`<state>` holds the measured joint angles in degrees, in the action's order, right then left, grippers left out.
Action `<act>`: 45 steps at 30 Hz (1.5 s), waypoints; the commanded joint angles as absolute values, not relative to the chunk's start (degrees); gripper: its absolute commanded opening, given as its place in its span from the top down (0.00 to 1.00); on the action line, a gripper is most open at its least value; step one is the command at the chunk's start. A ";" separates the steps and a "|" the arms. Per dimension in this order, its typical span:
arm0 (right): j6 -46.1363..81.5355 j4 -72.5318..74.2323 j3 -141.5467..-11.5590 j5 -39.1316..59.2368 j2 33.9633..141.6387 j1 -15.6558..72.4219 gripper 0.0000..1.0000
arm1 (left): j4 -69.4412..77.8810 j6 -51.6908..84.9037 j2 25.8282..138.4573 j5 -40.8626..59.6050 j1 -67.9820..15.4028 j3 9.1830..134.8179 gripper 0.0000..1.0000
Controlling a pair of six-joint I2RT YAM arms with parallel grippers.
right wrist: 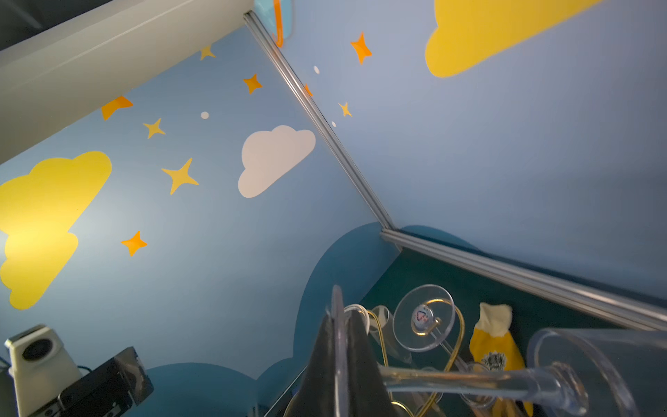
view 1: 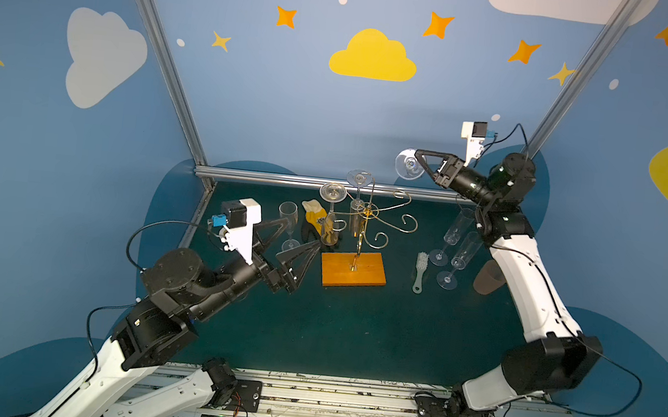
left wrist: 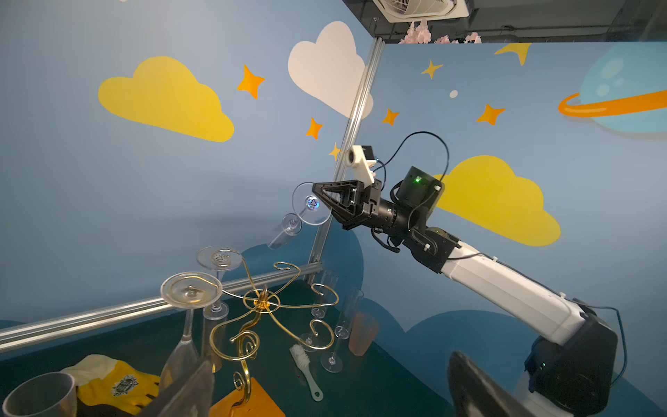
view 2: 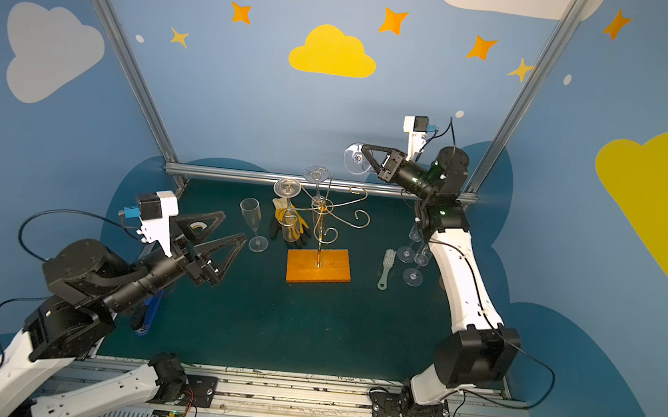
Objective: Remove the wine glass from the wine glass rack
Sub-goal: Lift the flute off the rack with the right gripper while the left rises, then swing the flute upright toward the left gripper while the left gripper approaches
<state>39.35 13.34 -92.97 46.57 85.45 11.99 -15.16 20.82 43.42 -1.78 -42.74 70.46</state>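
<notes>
One wine glass [view 1: 405,167], foot pinched in the right gripper [view 1: 416,155] (rack [view 1: 353,270] below its tips); two glasses [view 1: 333,192] hang there; left gripper [view 1: 305,232] gapes wide.

Clear wine glass [view 1: 404,168] aloft, off rack [view 1: 366,212]; rack gold wire w/ orange base, upright mid-table.

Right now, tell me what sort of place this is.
Probably a robot test booth, not a kitchen: two arms bolted to a metal rail, a metal frame holding cartoon cloud walls, and a green table staged with a glass rack.
</notes>
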 commanded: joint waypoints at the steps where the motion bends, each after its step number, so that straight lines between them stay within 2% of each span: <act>1: 28.94 22.46 -89.17 46.51 79.40 12.47 1.00 | -14.76 26.79 44.65 7.14 -38.23 72.48 0.01; 8: 10.05 18.31 -79.66 49.07 67.08 16.86 1.00 | -0.50 48.84 50.80 30.03 -24.37 69.88 0.02; 13: -1.64 12.64 -74.12 51.18 59.76 21.23 1.00 | 11.82 60.62 54.67 36.74 -21.67 66.67 0.04; 20: -15.36 7.07 -68.11 53.96 54.22 29.07 1.00 | 12.74 63.14 57.90 42.87 -21.91 67.20 0.04; 26: -27.72 1.90 -65.85 52.36 53.44 36.25 1.00 | 14.01 62.52 59.36 47.82 -24.18 66.49 0.05; 35: -37.60 -0.06 -65.40 50.82 55.69 44.18 1.00 | 7.72 55.44 61.06 50.09 -28.21 67.73 0.05; 45: -43.67 -1.23 -66.88 47.18 58.59 49.06 1.00 | 8.17 54.69 62.77 50.44 -31.09 66.75 0.12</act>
<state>-40.56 -1.41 -65.04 48.80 58.24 48.23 8.01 56.38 62.54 49.45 -30.41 66.63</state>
